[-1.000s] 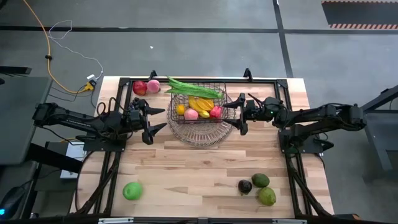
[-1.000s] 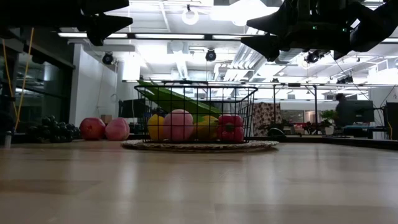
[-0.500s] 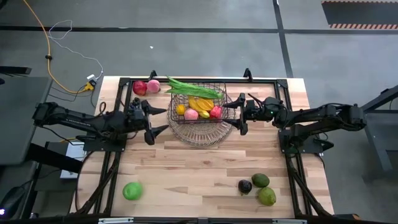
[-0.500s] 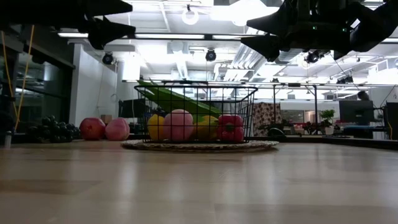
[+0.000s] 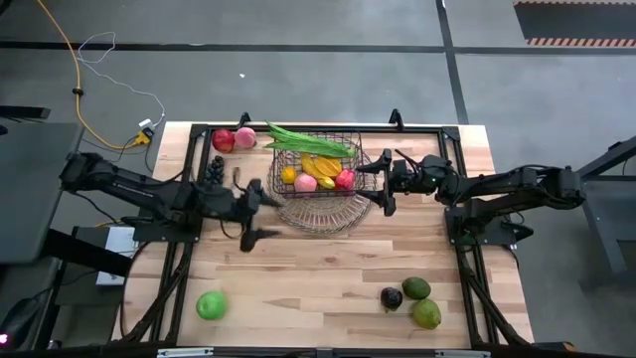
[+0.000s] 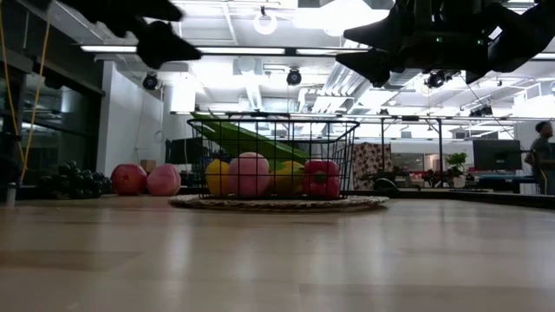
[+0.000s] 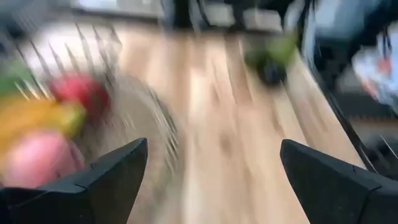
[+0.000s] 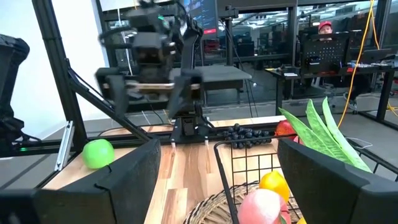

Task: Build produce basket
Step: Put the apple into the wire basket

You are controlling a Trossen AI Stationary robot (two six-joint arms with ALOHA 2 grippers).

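The dark wire-mesh basket (image 5: 316,164) stands on a round shallow wire dish (image 5: 323,211) at the table's far middle. It holds long green pods (image 5: 308,141), a banana (image 5: 324,165) and orange, pink and red pieces. A red apple (image 5: 223,140), a pink fruit (image 5: 244,137) and dark grapes (image 5: 216,169) lie to its left. A green apple (image 5: 210,304) lies near left. A dark purple piece (image 5: 392,297) and two green pieces (image 5: 421,301) lie near right. My left gripper (image 5: 259,210) hangs open and empty left of the dish. My right gripper (image 5: 375,186) hangs open and empty at the basket's right.
A black frame rail (image 5: 318,127) runs along the table's far edge behind the basket. Bare wood (image 5: 318,268) lies between the dish and the near edge. In the right wrist view the left arm (image 8: 155,56) stands across the table, beyond the basket's rim (image 8: 249,149).
My left gripper has swung toward the table's near edge and a little right, staying open and above the table, and now points more toward the near right. The grapes it stood over now show. My right gripper and the produce have kept still.
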